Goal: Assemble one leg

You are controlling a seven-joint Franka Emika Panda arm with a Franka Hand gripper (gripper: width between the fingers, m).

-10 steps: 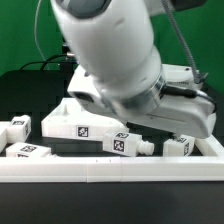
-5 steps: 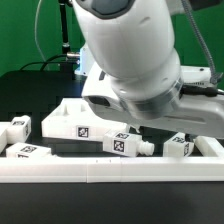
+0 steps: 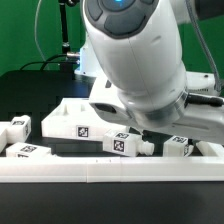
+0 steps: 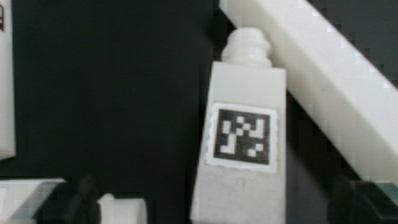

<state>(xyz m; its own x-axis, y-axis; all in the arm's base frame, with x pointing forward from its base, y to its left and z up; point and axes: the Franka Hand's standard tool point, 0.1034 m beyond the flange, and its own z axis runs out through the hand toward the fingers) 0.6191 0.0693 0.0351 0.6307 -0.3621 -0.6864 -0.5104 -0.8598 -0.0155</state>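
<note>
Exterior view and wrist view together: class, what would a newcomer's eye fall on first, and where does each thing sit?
The bulky white robot arm fills the upper middle of the exterior view, bent low over the parts. In the wrist view a white leg with a bold black-and-white tag lies on the dark table, its peg end close to a long white piece.

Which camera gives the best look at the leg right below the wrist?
The wrist view: the leg lies mid-frame, tag and peg end clear. The exterior view shows it small, beneath the arm.
</note>
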